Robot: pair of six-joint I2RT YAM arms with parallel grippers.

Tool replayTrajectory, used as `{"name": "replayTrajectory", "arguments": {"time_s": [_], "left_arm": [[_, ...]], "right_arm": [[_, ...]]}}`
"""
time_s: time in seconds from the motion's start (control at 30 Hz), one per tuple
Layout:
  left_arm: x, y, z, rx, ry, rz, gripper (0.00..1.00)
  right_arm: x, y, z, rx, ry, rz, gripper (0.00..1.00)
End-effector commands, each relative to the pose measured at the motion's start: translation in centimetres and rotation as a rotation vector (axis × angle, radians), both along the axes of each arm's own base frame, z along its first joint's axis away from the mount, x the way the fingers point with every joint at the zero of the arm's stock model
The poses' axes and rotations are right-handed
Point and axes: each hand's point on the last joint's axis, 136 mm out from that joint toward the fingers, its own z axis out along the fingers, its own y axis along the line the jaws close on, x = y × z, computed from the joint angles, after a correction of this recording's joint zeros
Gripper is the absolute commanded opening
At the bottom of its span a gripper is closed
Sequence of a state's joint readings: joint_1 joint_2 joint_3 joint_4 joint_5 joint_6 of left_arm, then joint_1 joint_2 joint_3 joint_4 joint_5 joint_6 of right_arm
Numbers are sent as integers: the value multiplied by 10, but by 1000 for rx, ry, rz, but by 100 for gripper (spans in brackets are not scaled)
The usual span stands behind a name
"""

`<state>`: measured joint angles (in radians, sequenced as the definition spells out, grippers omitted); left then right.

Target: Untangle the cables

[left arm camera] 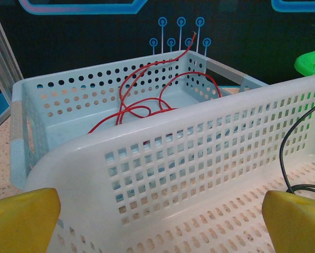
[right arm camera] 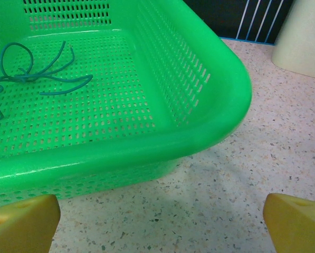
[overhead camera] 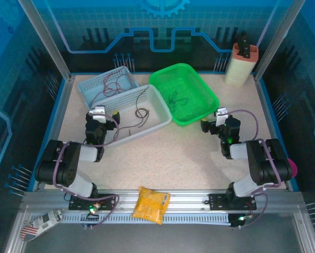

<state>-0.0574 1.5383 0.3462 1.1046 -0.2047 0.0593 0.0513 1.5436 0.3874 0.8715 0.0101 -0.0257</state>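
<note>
Our left gripper gapes wide, empty, facing the white perforated plastic basket; our right gripper, equally wide, holds nothing before the bright green plastic basket. A red wire loops in the pale blue perforated basket, a black wire in the white, a dark green wire in the green. All look light, limp (slippery, we judge); pinch a raised loop. Coiled, none has one long axis; the red end points up the far wall.

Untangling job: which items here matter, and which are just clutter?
Job: red cable in blue basket; black cable in white basket; green cable in green basket.
Clutter: yellow packet, front centre; cream container, far right; striped packet, near left.
</note>
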Motion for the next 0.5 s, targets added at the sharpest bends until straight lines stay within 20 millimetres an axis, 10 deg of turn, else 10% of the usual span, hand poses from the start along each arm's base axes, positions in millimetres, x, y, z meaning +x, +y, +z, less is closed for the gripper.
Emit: {"name": "replayTrajectory", "arguments": {"time_s": [0.0,0.47], "left_arm": [[-6,-2,-32,-14,117,3,99],[-5,-1,-31,-17,117,3,99]], "right_arm": [[5,0,9,15,-23,-1,100],[5,0,9,16,-23,1,100]]}}
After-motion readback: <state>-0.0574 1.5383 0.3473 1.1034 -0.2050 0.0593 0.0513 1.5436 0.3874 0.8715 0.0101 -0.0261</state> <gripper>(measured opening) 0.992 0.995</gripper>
